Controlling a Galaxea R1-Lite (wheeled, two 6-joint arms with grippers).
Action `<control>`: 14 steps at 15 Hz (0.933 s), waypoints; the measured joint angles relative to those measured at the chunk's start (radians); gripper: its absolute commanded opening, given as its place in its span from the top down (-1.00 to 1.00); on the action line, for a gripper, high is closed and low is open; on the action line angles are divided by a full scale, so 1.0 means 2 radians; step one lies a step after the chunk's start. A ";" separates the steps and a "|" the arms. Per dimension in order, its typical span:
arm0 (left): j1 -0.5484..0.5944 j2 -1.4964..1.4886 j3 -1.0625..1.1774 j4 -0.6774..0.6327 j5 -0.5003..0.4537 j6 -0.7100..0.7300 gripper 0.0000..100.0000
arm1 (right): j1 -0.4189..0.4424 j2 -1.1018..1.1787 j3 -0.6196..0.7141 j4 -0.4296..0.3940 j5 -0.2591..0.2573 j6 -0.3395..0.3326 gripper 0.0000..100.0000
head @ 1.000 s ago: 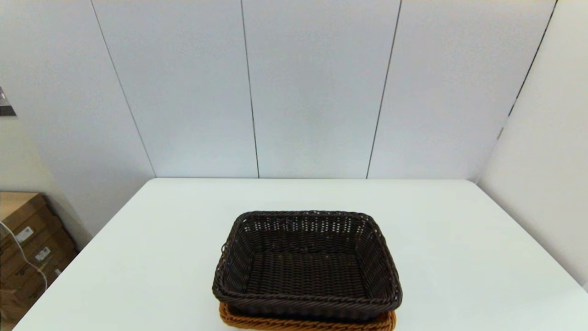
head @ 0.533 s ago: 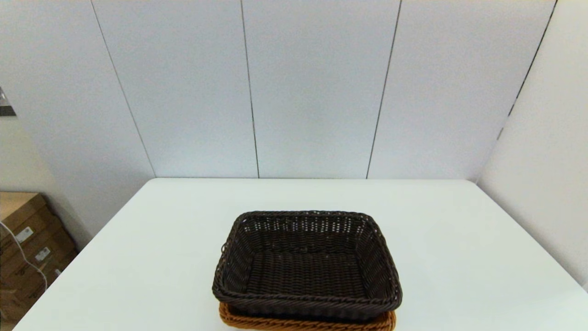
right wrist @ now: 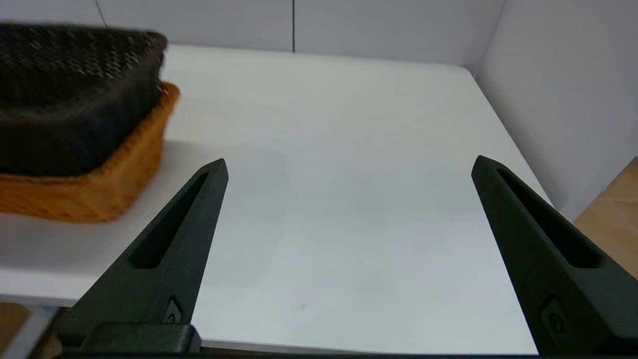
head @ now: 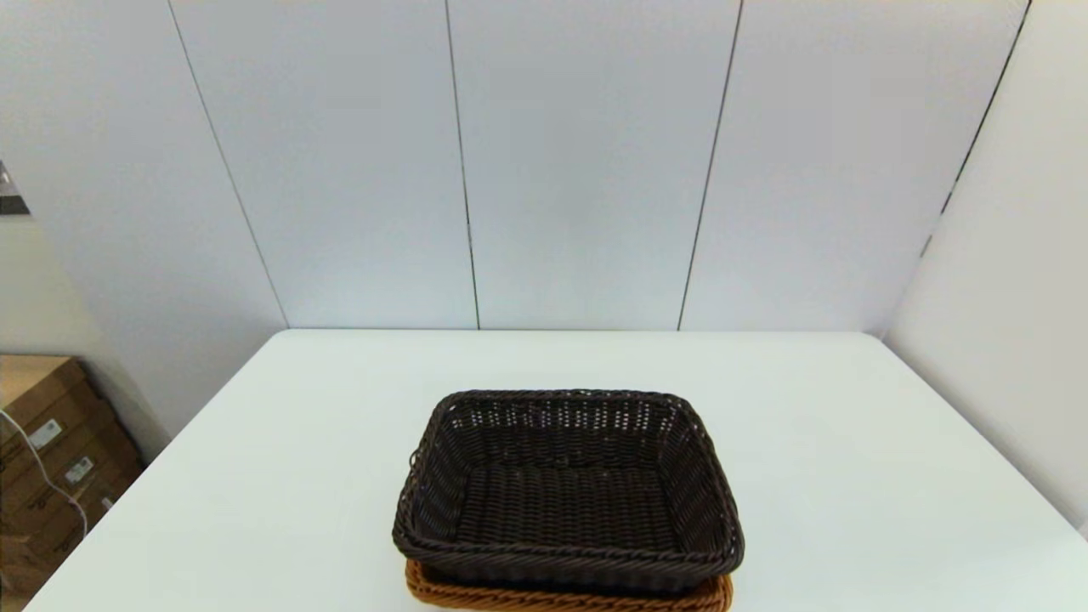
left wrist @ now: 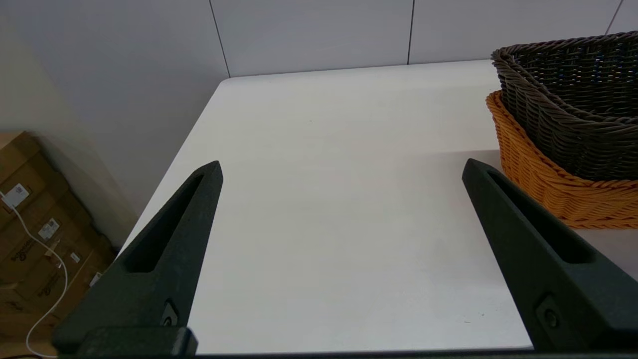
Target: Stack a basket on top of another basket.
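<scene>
The dark brown basket [head: 568, 501] sits nested inside the orange-tan basket [head: 565, 597] near the table's front edge, in the middle; only the tan rim shows beneath it in the head view. Both wrist views show the pair from the side: dark basket [left wrist: 573, 104] in tan basket [left wrist: 553, 184], and dark basket [right wrist: 70, 99] in tan basket [right wrist: 89, 189]. My left gripper [left wrist: 341, 167] hangs open over bare table to the left of the baskets. My right gripper [right wrist: 349, 164] is open to their right. Neither touches a basket, and neither arm shows in the head view.
The white table [head: 850, 442] meets a panelled wall at the back and a side wall on the right. Cardboard boxes [head: 51, 459] with a white cable stand on the floor past the table's left edge.
</scene>
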 measured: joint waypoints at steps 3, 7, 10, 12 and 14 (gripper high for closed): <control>0.000 0.000 0.000 0.000 0.000 -0.001 -1.00 | 0.000 -0.009 0.028 -0.045 0.000 -0.009 -1.00; 0.000 0.000 0.000 0.000 0.000 -0.001 -1.00 | 0.000 -0.011 0.032 -0.046 0.000 -0.004 -1.00; 0.000 0.000 0.000 0.000 0.000 0.000 -1.00 | 0.000 -0.011 0.032 -0.045 0.001 -0.006 -1.00; 0.000 0.000 0.000 0.001 0.000 0.000 -1.00 | 0.000 -0.012 0.032 -0.046 0.001 -0.006 -1.00; 0.000 0.000 0.000 0.001 0.000 0.000 -1.00 | 0.000 -0.012 0.032 -0.047 0.000 -0.004 -1.00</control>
